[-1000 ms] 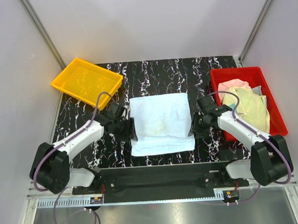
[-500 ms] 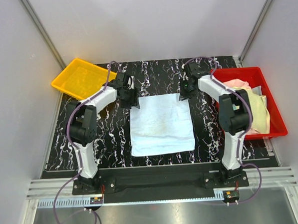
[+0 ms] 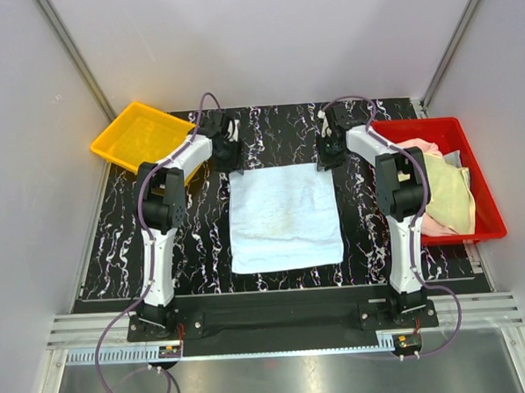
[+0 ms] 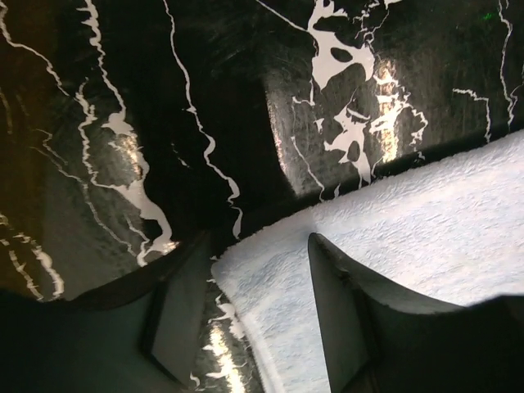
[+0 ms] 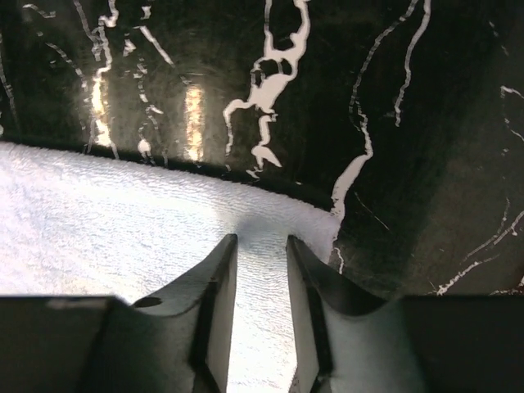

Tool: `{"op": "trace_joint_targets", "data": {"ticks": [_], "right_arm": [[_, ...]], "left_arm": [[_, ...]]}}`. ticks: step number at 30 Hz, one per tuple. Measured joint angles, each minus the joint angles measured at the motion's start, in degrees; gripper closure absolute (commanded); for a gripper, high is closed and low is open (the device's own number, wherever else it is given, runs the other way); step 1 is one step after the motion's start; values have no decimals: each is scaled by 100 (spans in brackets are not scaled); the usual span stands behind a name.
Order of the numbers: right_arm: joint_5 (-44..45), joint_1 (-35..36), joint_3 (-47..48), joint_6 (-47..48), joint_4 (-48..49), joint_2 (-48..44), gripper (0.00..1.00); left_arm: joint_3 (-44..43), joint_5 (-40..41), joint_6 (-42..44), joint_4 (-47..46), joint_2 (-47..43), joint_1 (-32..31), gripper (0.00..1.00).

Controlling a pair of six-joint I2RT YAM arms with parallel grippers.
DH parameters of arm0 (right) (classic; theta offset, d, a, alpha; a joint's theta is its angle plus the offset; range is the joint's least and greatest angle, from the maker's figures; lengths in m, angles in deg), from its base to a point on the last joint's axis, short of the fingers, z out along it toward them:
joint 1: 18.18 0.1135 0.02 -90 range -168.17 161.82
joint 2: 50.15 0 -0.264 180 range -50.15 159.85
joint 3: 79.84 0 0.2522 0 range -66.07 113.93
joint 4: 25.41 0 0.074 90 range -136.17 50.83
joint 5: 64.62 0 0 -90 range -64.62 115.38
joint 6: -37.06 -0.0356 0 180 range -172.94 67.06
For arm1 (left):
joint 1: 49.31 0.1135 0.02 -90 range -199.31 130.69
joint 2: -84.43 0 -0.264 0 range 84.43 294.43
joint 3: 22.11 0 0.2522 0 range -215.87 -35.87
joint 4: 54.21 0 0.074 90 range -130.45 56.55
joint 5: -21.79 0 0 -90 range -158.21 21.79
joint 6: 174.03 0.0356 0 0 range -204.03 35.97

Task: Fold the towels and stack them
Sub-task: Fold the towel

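A light blue towel [image 3: 284, 215] lies spread flat on the black marbled table. My left gripper [image 3: 228, 159] is at its far left corner, open, with that corner [image 4: 254, 270] lying between the fingers [image 4: 184, 303] and nothing pinched. My right gripper [image 3: 329, 153] is at the far right corner. Its fingers [image 5: 217, 286] stand a narrow gap apart just above the towel [image 5: 123, 221], and the cloth under them lies flat. A pink towel [image 3: 414, 146] and a pale yellow towel [image 3: 447, 196] lie crumpled in the red tray [image 3: 448, 125].
An empty yellow tray [image 3: 140, 132] sits at the far left corner of the table, close behind my left arm. The red tray runs along the right edge. Both arms reach forward, bent at the elbows, along the two sides of the towel.
Both arms have stretched forward from the towel's side edges to its far corners. The towel now lies flatter. The right jaws narrowed and have partly reopened.
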Motion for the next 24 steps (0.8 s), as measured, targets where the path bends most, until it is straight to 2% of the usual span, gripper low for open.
{"op": "trace_joint_targets", "data": {"ticks": [5, 11, 17, 22, 24], "right_arm": [[-350, -37, 184, 431, -96, 7, 52], [-1099, -319, 732, 966, -369, 142, 50], [-1493, -461, 1532, 1644, -1025, 702, 49], [-1742, -468, 2159, 2234, -1613, 1261, 69], [-1781, -479, 2234, 2347, -1700, 1325, 75]], "left_arm": [[-201, 168, 474, 269, 15, 9, 44], [-264, 122, 1259, 564, 13, 13, 44], [-308, 50, 1808, 809, 50, 31, 44], [-763, -107, 2149, 1014, 389, 122, 59], [-901, -186, 2229, 1049, 472, 149, 80]]}}
